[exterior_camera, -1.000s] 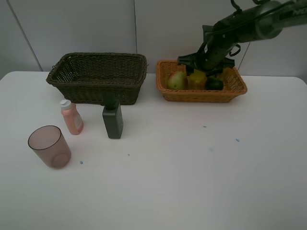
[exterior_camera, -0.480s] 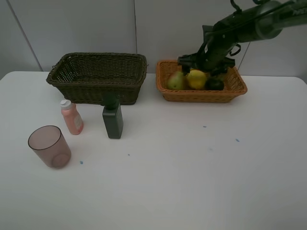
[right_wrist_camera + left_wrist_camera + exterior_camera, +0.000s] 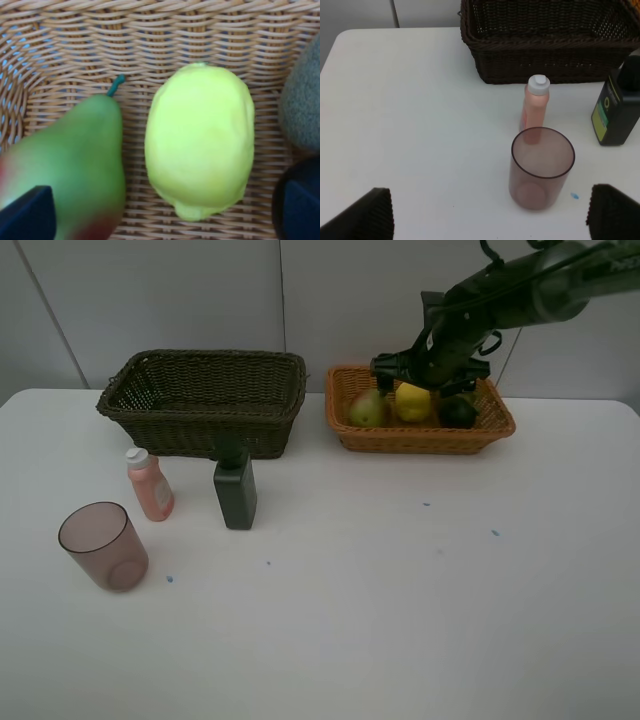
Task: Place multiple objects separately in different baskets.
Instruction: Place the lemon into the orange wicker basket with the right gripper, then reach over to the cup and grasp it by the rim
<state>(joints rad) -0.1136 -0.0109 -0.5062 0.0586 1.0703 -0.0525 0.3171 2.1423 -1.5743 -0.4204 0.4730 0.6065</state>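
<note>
Hovering over the orange basket (image 3: 420,440) at the far edge of the counter (image 3: 400,590), right of the middle, I am holding my right pincer (image 3: 430,372) with its jaws spread wide and gripping nothing. The lemon (image 3: 200,145) is lying free on the basket floor directly under it, between the two fingertips and touching neither. A pear (image 3: 70,165) is lying just beside the lemon on one side, a kiwi (image 3: 305,100) on the other, and a dark fruit (image 3: 458,412) is sitting toward the basket's right end.

I am keeping my left pincer (image 3: 490,212) wide apart too, empty, over the counter's left part and looking down at the cup (image 3: 542,167). The cup is standing upright near the left edge. The pink bottle (image 3: 536,110) is standing just behind it, and the green bottle (image 3: 616,115) is standing to the right of that, both upright in front of the dark basket (image 3: 200,425). That basket is sitting at the far edge toward the left corner, apart from the orange one.
</note>
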